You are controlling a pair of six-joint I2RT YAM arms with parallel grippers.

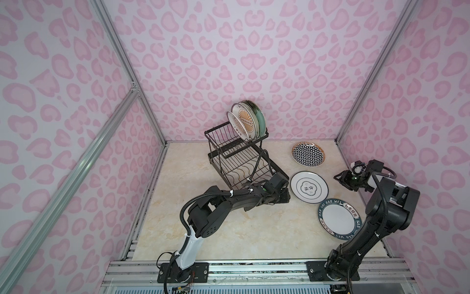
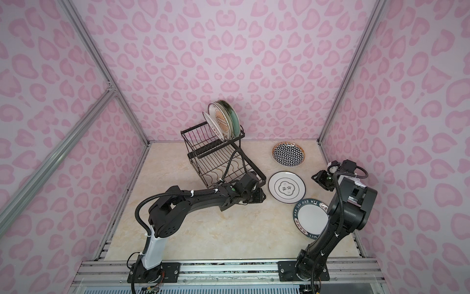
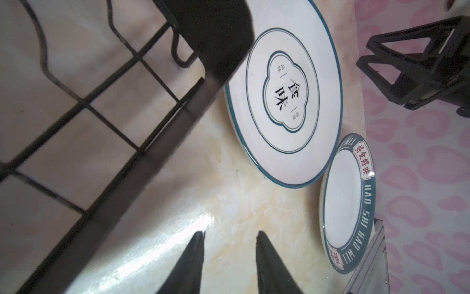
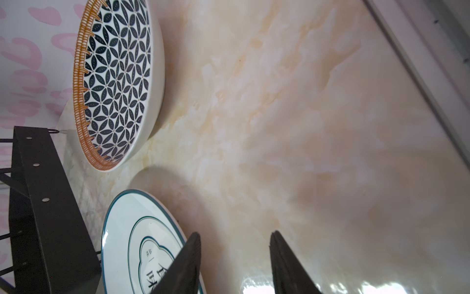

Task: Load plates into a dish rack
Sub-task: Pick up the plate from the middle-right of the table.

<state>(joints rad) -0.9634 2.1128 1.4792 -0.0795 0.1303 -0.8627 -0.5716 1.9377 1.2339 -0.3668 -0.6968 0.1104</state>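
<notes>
At the back of the surface, both top views: black wire two-tier dish rack (image 1: pixel 230 152) stands on the cream marbled surface (image 1: pixel 216 229); upright plates fill the end of its raised basket, an orange sunburst plate (image 1: pixel 245 122) among them, seen only from here.
Right of the rack, both top views: black-and-white geometric plate (image 1: pixel 308 154), white cloud-outline plate (image 1: pixel 309 187) and teal-lettered rim plate (image 1: pixel 337 219) lie flat.
Left wrist view: left tool (image 3: pixel 230 236) spread, empty, beside the rack's lower tray; black characters on the cloud-outline plate and red ones on the lettered rim are legible.
Right wrist view: right tool (image 4: pixel 234 236) spread, empty, over bare surface; the geometric plate's orange woven-look rim shows.
</notes>
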